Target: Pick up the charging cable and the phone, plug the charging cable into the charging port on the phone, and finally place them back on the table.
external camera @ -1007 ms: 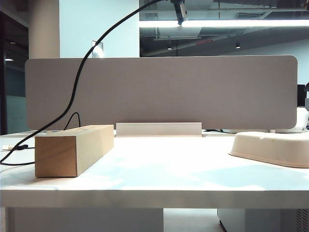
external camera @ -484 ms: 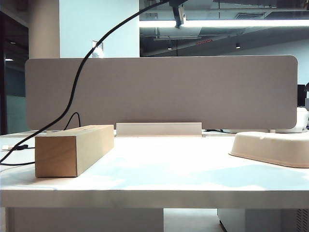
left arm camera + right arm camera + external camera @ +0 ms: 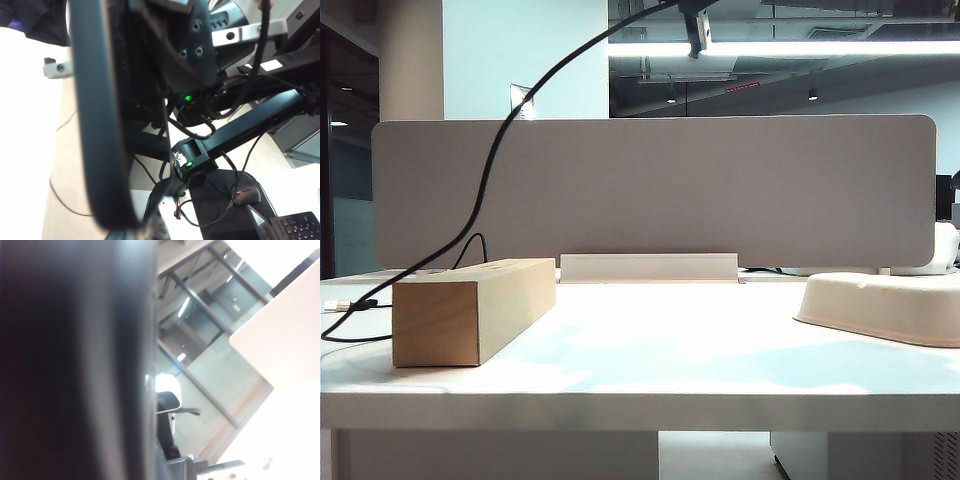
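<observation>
Exterior view takes in the white tabletop (image 3: 650, 360) and shows neither claw whole: only a small dark piece with a pale tip (image 3: 698, 28) hangs at the very top edge, where the charging cable (image 3: 485, 170) ends. From there the black cord sweeps down to the left in a long curve, crosses in front of the grey divider panel (image 3: 720, 190), and runs off past the left end of the tabletop, looping behind the wooden block (image 3: 470, 308). A cream shallow tray (image 3: 885, 305) sits at the right edge, well apart from the block, and a low pale strip (image 3: 648, 267) stands at the foot of the panel.

Left wrist view shows part of a white tabletop along its left side. A broad dark curved edge (image 3: 97, 125), close and blurred, runs down the picture; it may be the phone, but I cannot tell. Behind it lie black arm links with green lights (image 3: 189, 98), loose wires and a keyboard corner (image 3: 300, 227). The left claw's fingers do not show; it is closed.

Right wrist view is half filled by a dark blurred surface (image 3: 70, 360). Beyond it are glass partitions, ceiling lights and an office chair (image 3: 167, 405). The right claw is closed too, and what it holds cannot be made out.
</observation>
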